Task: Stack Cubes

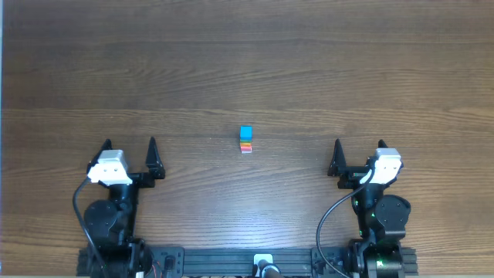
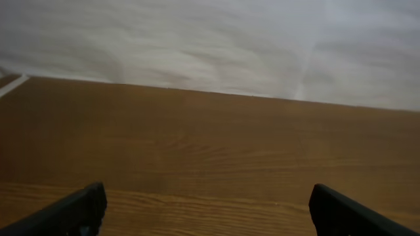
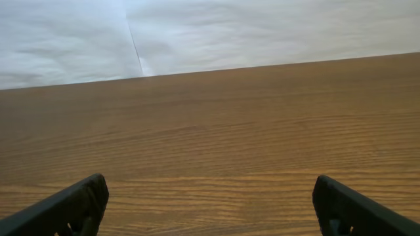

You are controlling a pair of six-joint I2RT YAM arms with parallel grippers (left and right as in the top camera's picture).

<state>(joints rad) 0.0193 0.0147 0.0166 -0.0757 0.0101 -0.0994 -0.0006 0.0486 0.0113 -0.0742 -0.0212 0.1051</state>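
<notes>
Stack of cubes (image 1: 246, 140), blue on top, at table (image 1: 247, 62) centre. Left gripper (image 1: 130, 144) at eight o'clock, right gripper (image 1: 359, 144) at four, both wide open.

Top view: fixed overhead, high, looking straight down on the table (image 1: 247, 62). Wrist views: low, close to the surface, peering forward past left gripper (image 2: 207, 191) and right gripper (image 3: 210, 181) toward a white backdrop (image 2: 210, 39). Shared: tabletop wood.

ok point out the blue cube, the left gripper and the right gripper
blue cube (image 1: 246, 133), top view, its top face
left gripper (image 1: 129, 142), top view, midway between fingertips
right gripper (image 1: 359, 143), top view, midway between fingertips
</notes>
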